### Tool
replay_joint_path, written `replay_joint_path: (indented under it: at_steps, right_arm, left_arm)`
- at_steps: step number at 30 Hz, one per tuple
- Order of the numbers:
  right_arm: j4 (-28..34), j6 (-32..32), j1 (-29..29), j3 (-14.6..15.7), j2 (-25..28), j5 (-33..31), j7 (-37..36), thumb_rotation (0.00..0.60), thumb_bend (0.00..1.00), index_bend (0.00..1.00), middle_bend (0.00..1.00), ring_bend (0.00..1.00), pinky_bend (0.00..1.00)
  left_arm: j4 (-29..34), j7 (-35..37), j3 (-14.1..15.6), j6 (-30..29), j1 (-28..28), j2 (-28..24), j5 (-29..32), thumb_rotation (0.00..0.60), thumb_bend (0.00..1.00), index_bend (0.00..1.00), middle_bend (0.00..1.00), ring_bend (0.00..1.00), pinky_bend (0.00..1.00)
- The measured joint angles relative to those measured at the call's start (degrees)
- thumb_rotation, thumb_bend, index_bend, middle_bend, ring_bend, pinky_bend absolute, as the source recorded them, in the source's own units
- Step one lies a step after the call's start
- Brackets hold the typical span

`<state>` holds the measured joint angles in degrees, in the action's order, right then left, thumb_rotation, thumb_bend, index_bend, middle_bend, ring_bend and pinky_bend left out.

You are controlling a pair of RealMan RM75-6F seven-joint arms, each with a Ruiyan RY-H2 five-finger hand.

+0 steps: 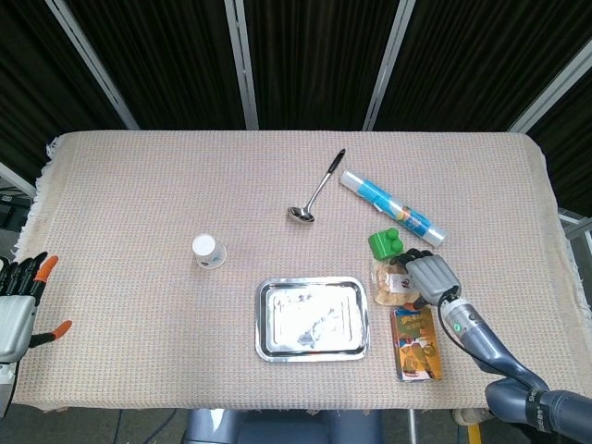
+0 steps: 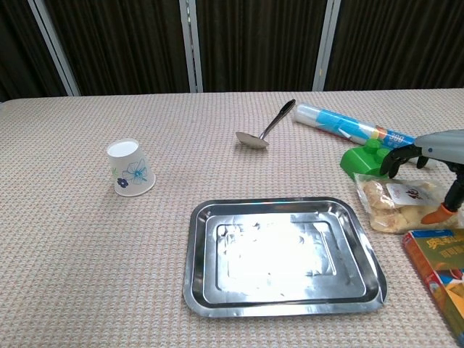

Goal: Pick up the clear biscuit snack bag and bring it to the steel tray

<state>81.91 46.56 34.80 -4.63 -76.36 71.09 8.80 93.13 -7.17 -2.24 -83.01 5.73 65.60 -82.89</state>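
Observation:
The clear biscuit bag [image 1: 391, 283] [image 2: 395, 205] lies flat on the tablecloth just right of the steel tray [image 1: 312, 352] [image 2: 197, 279], which has nothing in it. My right hand [image 1: 431, 277] [image 2: 439, 143] hangs over the bag's right side. Its dark fingertips [image 2: 395, 161] are above the bag's far edge and its orange-tipped thumb [image 2: 440, 213] is at the bag's near right corner. The fingers are spread and the bag still rests on the cloth. My left hand [image 1: 18, 298] sits at the table's left edge, fingers apart and holding nothing.
A green block [image 1: 386, 243] [image 2: 365, 159] touches the bag's far end. An orange snack box [image 1: 417, 344] [image 2: 438, 272] lies just in front of the bag. Further back are a blue-and-white roll [image 1: 393, 207] [image 2: 344, 125] and a ladle [image 1: 316, 190] [image 2: 268, 128]. A paper cup [image 1: 208, 250] [image 2: 129, 168] stands at the left.

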Motion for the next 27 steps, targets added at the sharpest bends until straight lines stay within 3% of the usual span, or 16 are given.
replay_joint_path:
  at_steps: [11,19,22,27]
  right_arm:
    - [-2.0,-2.2,1.1,0.5,-1.8,-1.3,1.0,0.600,0.05,0.26,0.27,0.19,0.28]
    - [-3.9,-3.7,2.4,0.4,-3.8,-2.8,1.9,0.600,0.17,0.48,0.38,0.31,0.39]
    - [-4.4,-3.8,2.6,0.5,-4.1,-3.0,2.3,0.600,0.21,0.53,0.44,0.40,0.47]
    - [-4.7,-2.0,2.3,0.5,-4.3,-2.1,2.4,0.600,0.25,0.58,0.49,0.46,0.52]
  left_arm:
    - [-0.2,0.2,0.1,0.5,0.1,0.1,0.2,0.600,0.05,0.01,0.00,0.00,0.00]
    - [-0.4,0.8,0.1,0.7,0.2,0.1,0.1,0.600,0.05,0.01,0.00,0.00,0.00]
    - [-0.5,1.0,0.2,0.7,0.1,0.2,0.1,0.600,0.05,0.01,0.00,0.00,0.00]
    - [-0.9,1.5,0.2,0.6,0.0,0.2,0.1,0.600,0.05,0.01,0.00,0.00,0.00]
